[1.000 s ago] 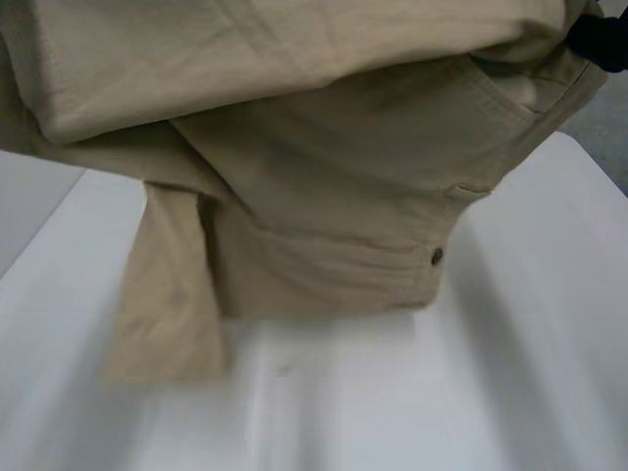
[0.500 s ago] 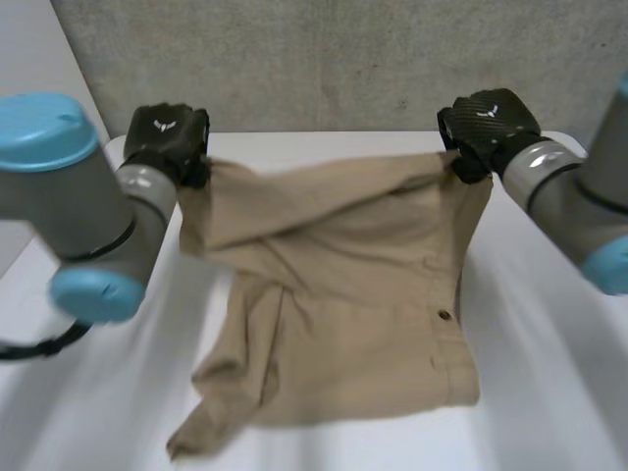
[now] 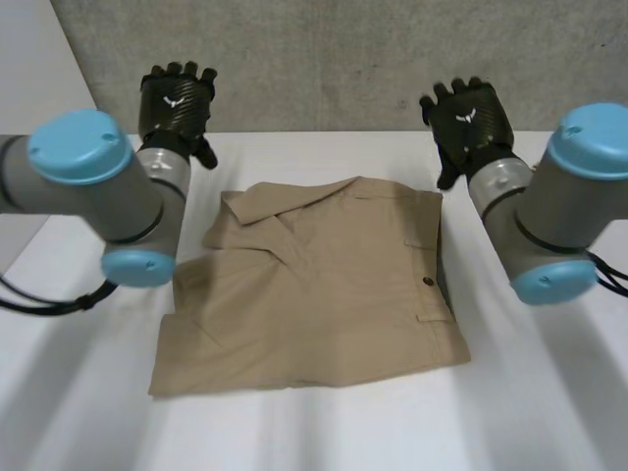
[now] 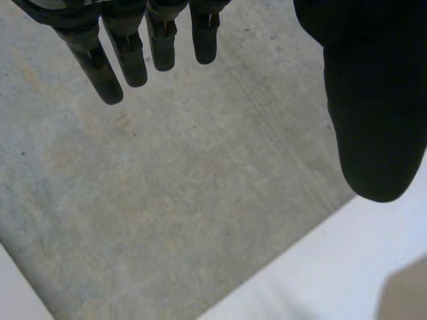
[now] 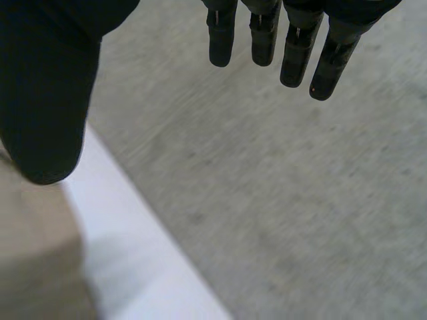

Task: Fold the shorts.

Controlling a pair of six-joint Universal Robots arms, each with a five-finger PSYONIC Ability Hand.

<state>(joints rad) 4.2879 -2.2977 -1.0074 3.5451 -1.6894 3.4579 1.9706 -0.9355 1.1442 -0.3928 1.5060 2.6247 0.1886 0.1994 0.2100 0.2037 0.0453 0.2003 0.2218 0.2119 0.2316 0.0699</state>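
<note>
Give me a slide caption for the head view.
Left hand and right hand open, apart from the tan shorts lying folded on the white table.

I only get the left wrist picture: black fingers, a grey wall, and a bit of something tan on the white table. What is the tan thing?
Observer: The head view shows it whole. It is a pair of tan shorts lying folded and flat on the white table.
Visitor: Is the other hand holding them down?
Observer: No. The right hand is by the shorts' far right corner, and its own wrist view shows its fingers straight and holding nothing.
</note>
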